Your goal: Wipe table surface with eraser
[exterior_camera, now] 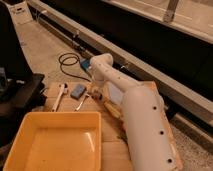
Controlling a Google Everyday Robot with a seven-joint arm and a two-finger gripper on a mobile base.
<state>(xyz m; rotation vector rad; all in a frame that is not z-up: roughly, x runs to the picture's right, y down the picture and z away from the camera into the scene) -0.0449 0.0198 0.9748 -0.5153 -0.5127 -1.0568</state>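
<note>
Though gripper [95,94] state unclear, it sits near blue-grey pad [77,91]; 1 yellow tub [55,146], seemingly empty.

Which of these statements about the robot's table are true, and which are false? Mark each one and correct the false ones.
1. The yellow tub stands on the table surface. True.
2. The blue-grey pad lies inside the tub. False: it lies on the table surface, beyond the tub.
3. The gripper is low over the table surface, just right of the blue-grey pad in the camera view. True.
4. The black cable is coiled on the table surface. False: it lies on the floor beyond the table.
</note>
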